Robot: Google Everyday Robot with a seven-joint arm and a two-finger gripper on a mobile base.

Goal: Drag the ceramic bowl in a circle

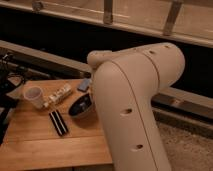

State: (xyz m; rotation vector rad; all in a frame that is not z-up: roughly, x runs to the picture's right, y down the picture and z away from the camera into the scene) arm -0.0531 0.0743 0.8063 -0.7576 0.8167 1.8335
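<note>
The ceramic bowl [80,106] is dark, glossy and tilted, and is held in the air near the middle of the wooden table [50,147]. Its right side is hidden behind my large white arm [135,100]. My gripper is hidden behind the arm, somewhere at the bowl's right side, so I cannot see it. The white cup [34,96] stands to the bowl's left. The small blue-grey block [84,84] lies just behind the bowl.
A pale oblong packet [59,94] lies between the cup and the bowl. A flat black object [58,122] lies in front of them. Dark equipment [6,85] stands at the table's left edge. A dark ledge with a railing runs behind the table.
</note>
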